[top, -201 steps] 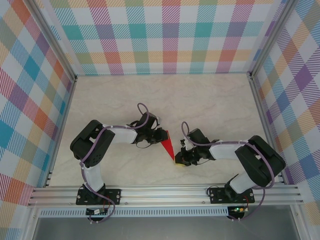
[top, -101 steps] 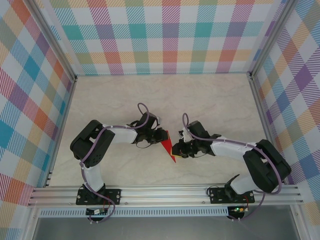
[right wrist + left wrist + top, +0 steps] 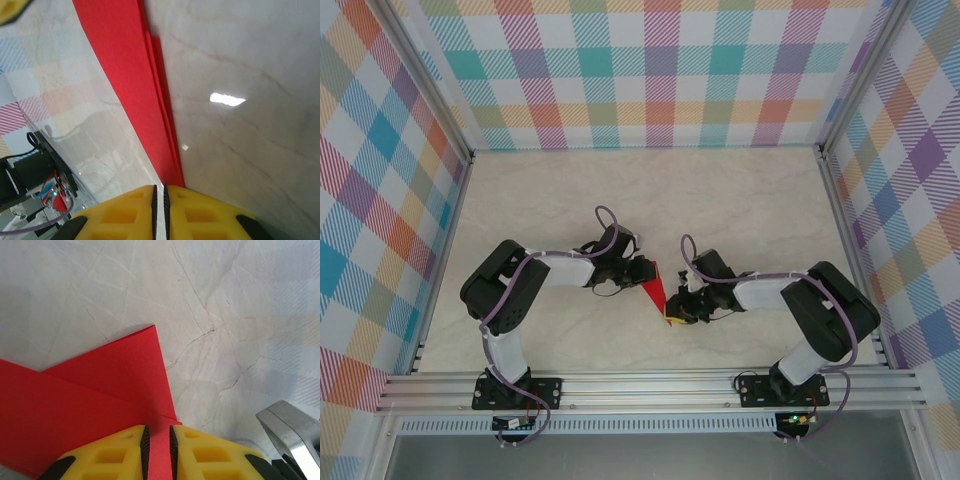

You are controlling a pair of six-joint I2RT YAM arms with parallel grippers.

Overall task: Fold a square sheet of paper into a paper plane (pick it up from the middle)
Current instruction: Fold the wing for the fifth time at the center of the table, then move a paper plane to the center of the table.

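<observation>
Since a second ago the right arm has drawn its forearm closer to the paper plane (image 3: 655,292), while the left arm stayed in place. The left gripper (image 3: 157,440) rests on the plane's wide end, over the near middle of the table (image 3: 740,200). The right gripper (image 3: 160,200) has its fingers pressed almost together at the narrow tip; whether they hold it I cannot tell.

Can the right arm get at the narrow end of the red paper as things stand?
Probably yes. The right pincer sits at the narrow end of the folded red paper, nothing between them; the left pincer presses on the wide end, out of the way.
</observation>
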